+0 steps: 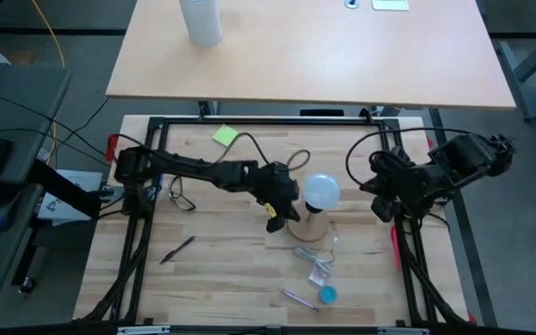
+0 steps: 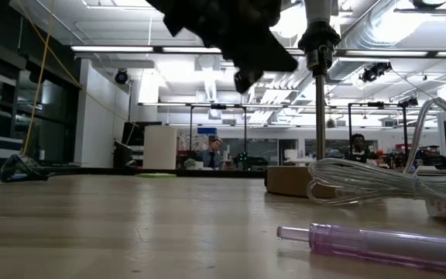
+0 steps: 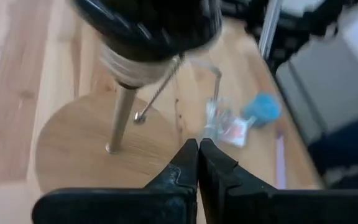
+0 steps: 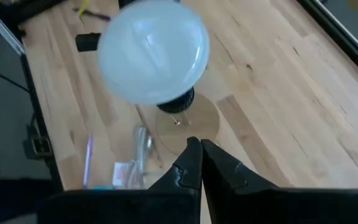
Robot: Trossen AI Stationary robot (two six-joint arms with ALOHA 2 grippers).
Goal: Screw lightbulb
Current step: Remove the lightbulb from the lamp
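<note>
A: From above, where is the lightbulb (image 1: 322, 192)?
B: It sits in the socket on the round wooden base (image 1: 309, 229), mid-bench (image 1: 231, 270). The left end effector (image 1: 274, 216) is just beside it, closed, holding nothing.

A: And the wrist views?
B: The right end effector (image 4: 196, 163) is closed too, empty, well away from the bulb.

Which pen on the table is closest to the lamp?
The purple pen, lying beside the blue cap below the lamp's wooden base. The dark pen lies farther left.

lightbulb (image 1: 322, 191) | white frosted globe | upright, seated in black socket | table centre
</note>
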